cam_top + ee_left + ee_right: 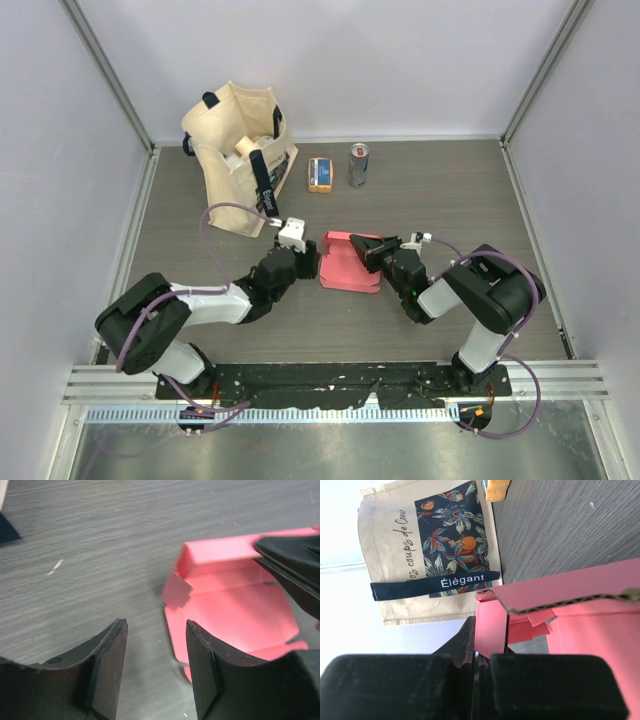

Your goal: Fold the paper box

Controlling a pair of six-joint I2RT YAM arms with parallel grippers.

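Note:
The pinkish-red paper box [345, 265] lies partly unfolded on the table between the two arms, its far wall raised. In the left wrist view the paper box [235, 610] shows an upright back wall and a small side tab. My left gripper [306, 262] is open and empty, at the box's left edge [156, 667]. My right gripper [374, 252] is shut on a side flap of the paper box [492, 625], which stands upright between its fingers [465, 640].
A beige tote bag [240, 150] stands at the back left, its floral print at the upper left of the right wrist view [435, 555]. A small orange-and-blue packet [320, 174] and a can [358, 164] stand behind the box. White walls close the table's sides.

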